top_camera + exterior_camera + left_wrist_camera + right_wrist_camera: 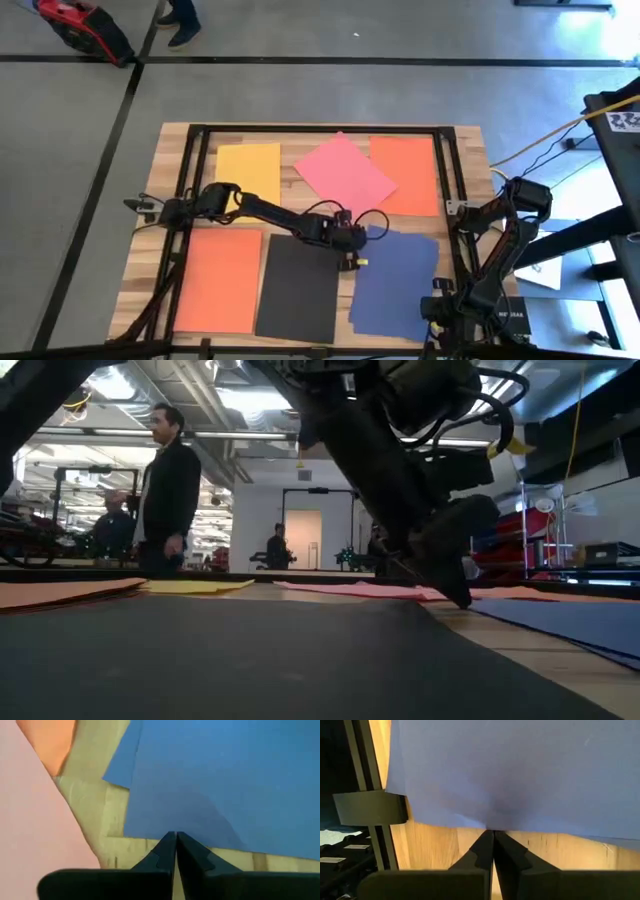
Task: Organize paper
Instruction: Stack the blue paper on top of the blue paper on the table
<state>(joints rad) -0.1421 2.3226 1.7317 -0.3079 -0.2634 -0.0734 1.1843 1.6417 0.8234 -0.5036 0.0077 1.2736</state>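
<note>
High view shows the left gripper [356, 252], fingers pressed together, hovering between the black sheet [298, 288] and dark blue sheet [395, 285], while the right gripper [437, 308] waits, fingers likewise together, by the table's near edge.

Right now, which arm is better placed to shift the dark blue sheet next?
Left, probably. The left gripper is shut at the dark blue sheet's inner edge, mid-table. The right gripper, also shut, sits at its near corner by the table's edge.

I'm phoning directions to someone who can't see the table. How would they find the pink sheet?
On the wooden table, look along the far edge, midway across. The pink sheet lies between the yellow sheet and an orange sheet, overlapping the orange one. It alone sits turned like a diamond.
</note>
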